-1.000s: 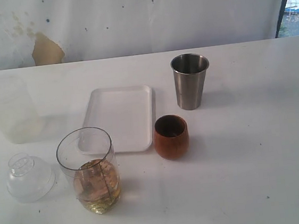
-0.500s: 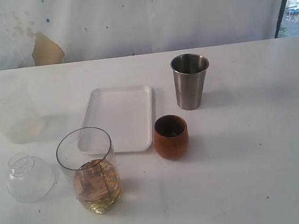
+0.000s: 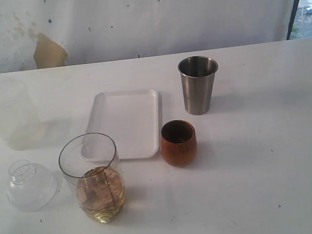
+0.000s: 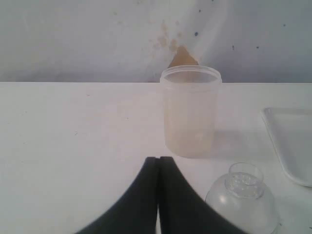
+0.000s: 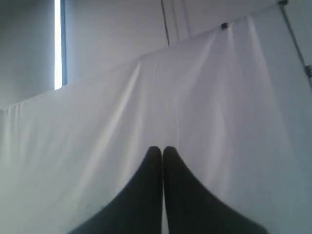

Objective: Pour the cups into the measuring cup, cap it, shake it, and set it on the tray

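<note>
Measuring cup, a tall clear plastic cylinder with a black scale (image 3: 93, 179), stands upright and uncapped at the near left of the white table (image 3: 271, 155), amber liquid in its lower part, just in front of the flat white rectangular tray (image 3: 124, 123). Right of the tray we see the small rounded brown wooden cup (image 3: 178, 142), with the tapered stainless-steel tumbler (image 3: 199, 84) behind it. A clear domed lid (image 3: 30, 185) lies left of the measuring cup. Our left gripper (image 4: 158, 160) and right gripper (image 5: 162, 150) are both closed tight on nothing.
</note>
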Robot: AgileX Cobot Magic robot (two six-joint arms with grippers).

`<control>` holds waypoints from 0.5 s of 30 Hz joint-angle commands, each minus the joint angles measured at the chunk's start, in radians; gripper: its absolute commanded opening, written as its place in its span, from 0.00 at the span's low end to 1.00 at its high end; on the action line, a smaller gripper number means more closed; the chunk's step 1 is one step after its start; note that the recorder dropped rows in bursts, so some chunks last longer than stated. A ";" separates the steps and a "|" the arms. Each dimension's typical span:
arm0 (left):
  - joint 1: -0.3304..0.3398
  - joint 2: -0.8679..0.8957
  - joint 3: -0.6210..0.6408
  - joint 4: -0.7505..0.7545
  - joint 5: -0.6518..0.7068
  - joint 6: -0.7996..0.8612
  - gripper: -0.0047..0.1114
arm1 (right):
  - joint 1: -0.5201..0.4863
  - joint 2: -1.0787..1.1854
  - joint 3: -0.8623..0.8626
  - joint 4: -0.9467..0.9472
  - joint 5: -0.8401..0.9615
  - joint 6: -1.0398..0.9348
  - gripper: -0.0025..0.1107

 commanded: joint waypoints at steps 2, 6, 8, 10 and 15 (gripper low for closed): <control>-0.001 -0.005 0.005 0.007 -0.007 -0.001 0.04 | 0.001 -0.105 0.142 0.186 0.003 -0.277 0.02; -0.001 -0.005 0.005 0.007 -0.007 -0.001 0.04 | 0.001 -0.105 0.218 0.195 0.009 -0.315 0.02; -0.001 -0.005 0.005 0.007 -0.007 -0.001 0.04 | 0.001 -0.105 0.248 0.197 0.009 -0.315 0.02; -0.001 -0.005 0.005 0.007 -0.007 -0.001 0.04 | 0.000 -0.105 0.284 0.213 0.009 -0.335 0.02; -0.001 -0.005 0.005 0.007 -0.007 -0.001 0.04 | 0.001 -0.105 0.287 0.321 0.085 -0.456 0.02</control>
